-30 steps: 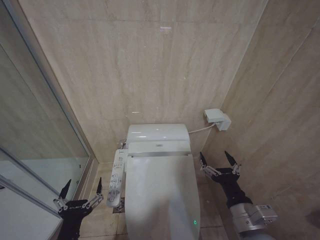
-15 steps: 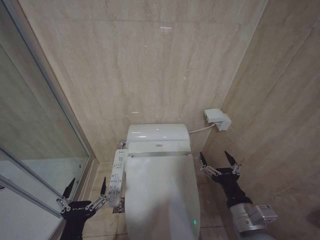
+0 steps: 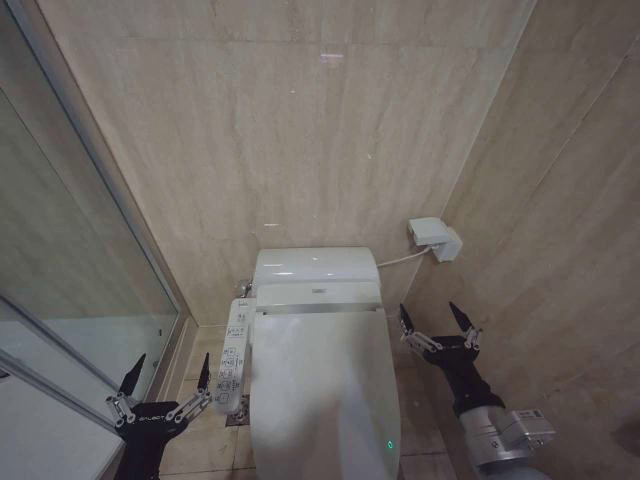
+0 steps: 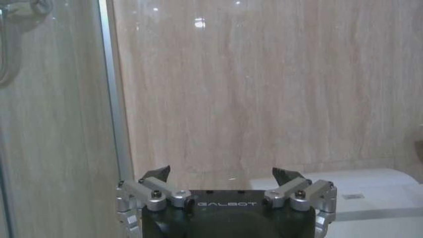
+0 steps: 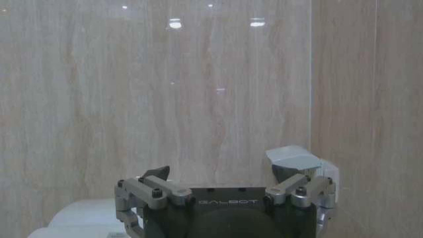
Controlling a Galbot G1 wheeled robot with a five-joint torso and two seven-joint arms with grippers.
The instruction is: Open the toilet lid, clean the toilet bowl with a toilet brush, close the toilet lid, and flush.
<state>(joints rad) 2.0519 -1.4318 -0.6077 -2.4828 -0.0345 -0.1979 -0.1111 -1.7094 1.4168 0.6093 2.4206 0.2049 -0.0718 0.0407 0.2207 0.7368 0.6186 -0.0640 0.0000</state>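
Note:
The white toilet lid (image 3: 322, 385) lies shut over the seat, so the toilet bowl is hidden beneath it. The toilet brush is out of view. My left gripper (image 3: 170, 364) hovers open and empty to the left of the toilet, beside its side control panel (image 3: 232, 355). My right gripper (image 3: 430, 314) hangs open and empty to the right of the toilet, near the corner wall. The left wrist view shows the left gripper (image 4: 221, 173) open in front of the tiled wall, with the toilet's white top (image 4: 370, 196) beyond one side. The right gripper (image 5: 221, 173) is also open in its own wrist view.
A glass shower partition with a metal frame (image 3: 95, 190) closes off the left side. A white wall box (image 3: 433, 238) with a hose sits right of the tank (image 3: 315, 265). Tiled walls stand close behind and to the right. A green light (image 3: 390, 444) glows on the seat unit.
My left gripper drifted slightly right and up, then came back a little to the left. The right arm and the toilet have not moved.

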